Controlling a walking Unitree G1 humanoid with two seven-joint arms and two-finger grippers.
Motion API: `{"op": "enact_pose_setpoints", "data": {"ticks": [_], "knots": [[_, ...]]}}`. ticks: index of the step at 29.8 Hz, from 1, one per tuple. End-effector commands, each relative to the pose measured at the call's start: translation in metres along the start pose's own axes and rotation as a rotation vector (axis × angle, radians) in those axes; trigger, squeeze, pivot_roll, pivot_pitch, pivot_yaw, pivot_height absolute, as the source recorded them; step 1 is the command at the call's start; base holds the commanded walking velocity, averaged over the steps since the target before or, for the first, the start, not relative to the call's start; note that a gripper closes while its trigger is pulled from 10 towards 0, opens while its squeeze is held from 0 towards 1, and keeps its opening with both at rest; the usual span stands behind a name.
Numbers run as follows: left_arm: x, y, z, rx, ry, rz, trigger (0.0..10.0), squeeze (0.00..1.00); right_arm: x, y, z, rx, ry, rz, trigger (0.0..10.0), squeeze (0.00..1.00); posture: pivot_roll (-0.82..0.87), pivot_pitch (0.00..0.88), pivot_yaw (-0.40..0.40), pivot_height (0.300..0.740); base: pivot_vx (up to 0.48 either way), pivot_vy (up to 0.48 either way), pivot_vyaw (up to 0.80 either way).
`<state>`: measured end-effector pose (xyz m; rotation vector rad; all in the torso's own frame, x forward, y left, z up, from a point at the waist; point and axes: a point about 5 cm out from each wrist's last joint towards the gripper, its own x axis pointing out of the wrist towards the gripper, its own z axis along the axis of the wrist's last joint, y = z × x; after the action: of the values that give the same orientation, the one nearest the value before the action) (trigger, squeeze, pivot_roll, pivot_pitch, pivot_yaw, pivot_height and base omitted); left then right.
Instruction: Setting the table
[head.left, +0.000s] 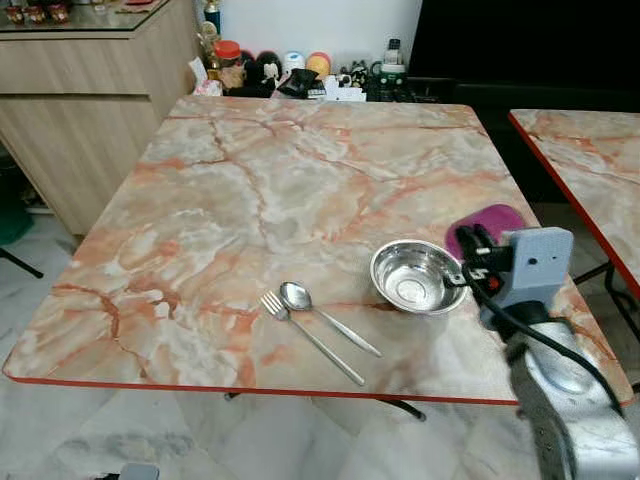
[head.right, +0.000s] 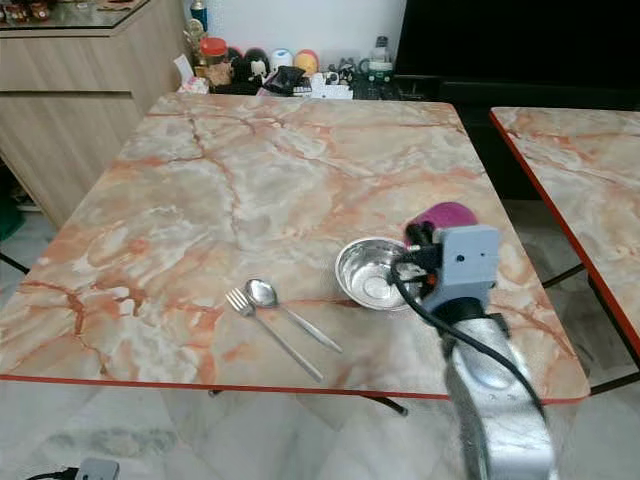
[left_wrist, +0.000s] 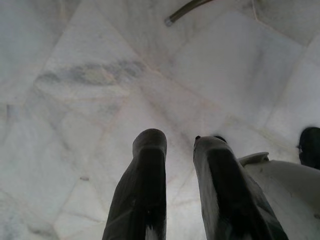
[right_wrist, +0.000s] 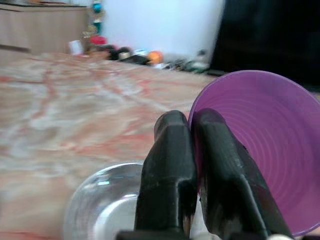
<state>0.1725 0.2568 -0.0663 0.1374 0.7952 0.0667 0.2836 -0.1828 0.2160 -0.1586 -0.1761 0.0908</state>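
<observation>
Left gripper (left_wrist: 172, 150) hangs idle over the pale tiled floor (left_wrist: 90, 75), fingers slightly parted, nothing between them.

Near table edge: fork (head.left: 310, 336) and spoon (head.left: 325, 315) lie side by side on the marble-patterned table (head.left: 250, 190), handles angled toward the robot's right. Just right of them sits the steel bowl (head.left: 416, 277), upright and empty.

Right gripper (right_wrist: 192, 145) is above the table beside the bowl's right rim, fingers pinched on the rim of a purple cup (right_wrist: 260, 145) (cup tilted, mouth facing the wrist camera).

Far edge: clutter of jars and small items (head.left: 290, 72) by the white wall; wooden cabinet (head.left: 90, 90) at far left. A second table (head.left: 590, 170) stands to the right.
</observation>
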Motion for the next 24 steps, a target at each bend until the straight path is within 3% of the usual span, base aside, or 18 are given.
{"op": "enact_pose_setpoints", "data": {"ticks": [1, 4, 8, 14, 20, 24], "knots": [[-0.002, 0.006, -0.004, 0.021, 0.011, 0.015, 10.0, 0.0, -0.003, -0.01, -0.001, -0.046, -0.012, -0.015, 10.0, 0.0, -0.06, 0.139, -0.004, 0.74, 0.0, 0.0, 0.0], [-0.003, 0.015, -0.001, -0.024, -0.004, 0.066, 10.0, 0.0, -0.004, -0.016, -0.001, -0.094, -0.021, -0.029, 10.0, 0.0, -0.07, 0.137, -0.008, 0.74, 0.0, 0.0, 0.0], [-0.004, 0.026, 0.005, 0.001, -0.035, 0.078, 10.0, 0.0, -0.004, -0.022, 0.004, -0.072, -0.068, -0.061, 10.0, 0.0, -0.07, 0.136, -0.004, 0.74, 0.0, 0.0, 0.0], [-0.004, 0.027, 0.005, 0.005, -0.032, 0.078, 10.0, 0.0, -0.003, -0.012, 0.001, -0.062, -0.082, -0.041, 10.0, 0.0, -0.06, 0.135, -0.005, 0.74, 0.0, -0.309, 0.0], [-0.005, 0.023, 0.001, -0.01, -0.031, 0.085, 10.0, 0.0, 0.0, -0.023, -0.003, -0.021, -0.072, -0.165, 10.0, 0.0, -0.07, 0.145, -0.01, 0.74, 0.0, -0.324, 0.0], [-0.005, 0.019, -0.001, -0.002, -0.025, 0.066, 10.0, 0.0, 0.001, -0.023, -0.003, 0.006, -0.069, -0.182, 10.0, 0.0, -0.07, 0.147, -0.008, 0.74, 0.0, -0.347, 0.0]]}}
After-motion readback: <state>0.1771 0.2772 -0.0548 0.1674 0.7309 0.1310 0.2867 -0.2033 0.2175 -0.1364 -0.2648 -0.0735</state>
